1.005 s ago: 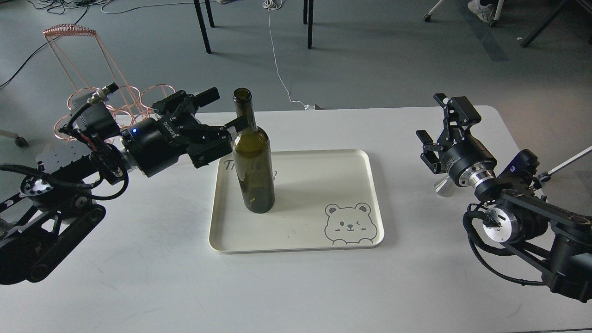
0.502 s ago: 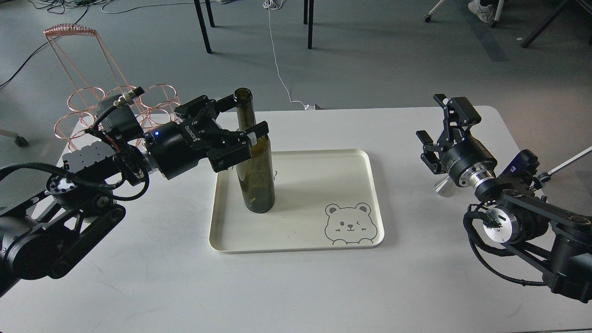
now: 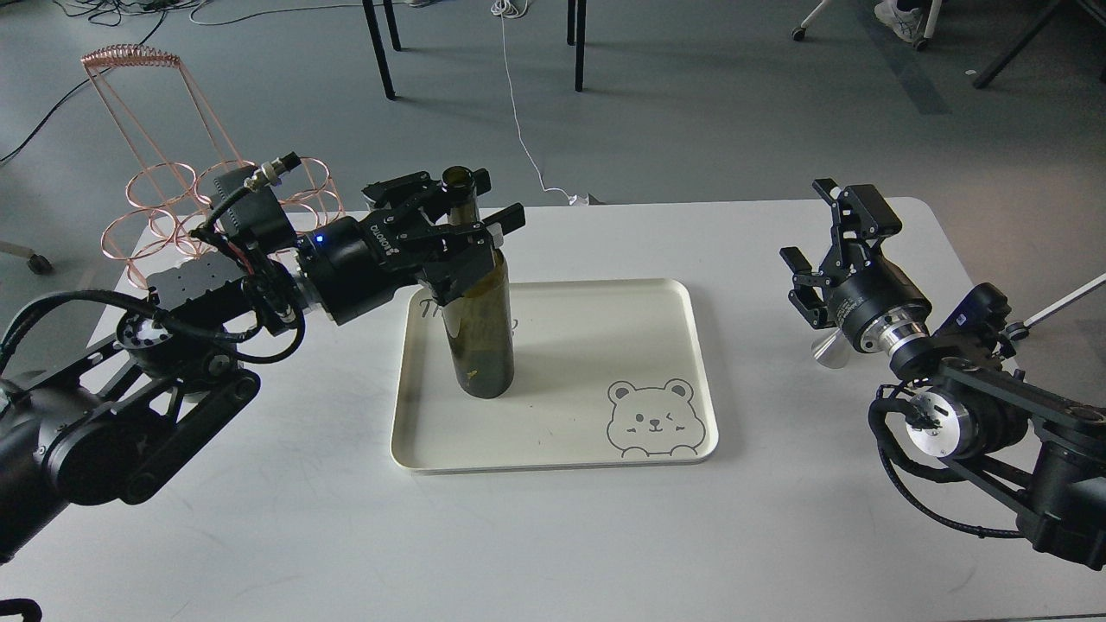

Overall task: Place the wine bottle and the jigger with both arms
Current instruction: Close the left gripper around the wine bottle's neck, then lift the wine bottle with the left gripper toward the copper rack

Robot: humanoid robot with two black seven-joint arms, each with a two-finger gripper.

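The wine bottle [image 3: 475, 320], dark olive green and without a label, stands upright on the left half of a cream tray [image 3: 596, 345]. My left gripper [image 3: 497, 199] is closed, with one finger on each side of the bottle's neck just below the mouth. The jaws grip the neck. The jigger [image 3: 827, 350], small and silver, sits on the table to the right of the tray, partly hidden behind my right wrist. My right gripper [image 3: 804, 220] is open and empty, held above the jigger and pointing away from me.
The tray has a bear drawing [image 3: 651, 417] at its front right corner. A copper wire rack [image 3: 173, 194] stands at the table's back left corner, behind my left arm. The table's far edge runs just behind the bottle.
My left gripper has moved right and forward, from beside the bottle's shoulder to astride its neck. The bottle has stayed in place. The right arm has barely moved.
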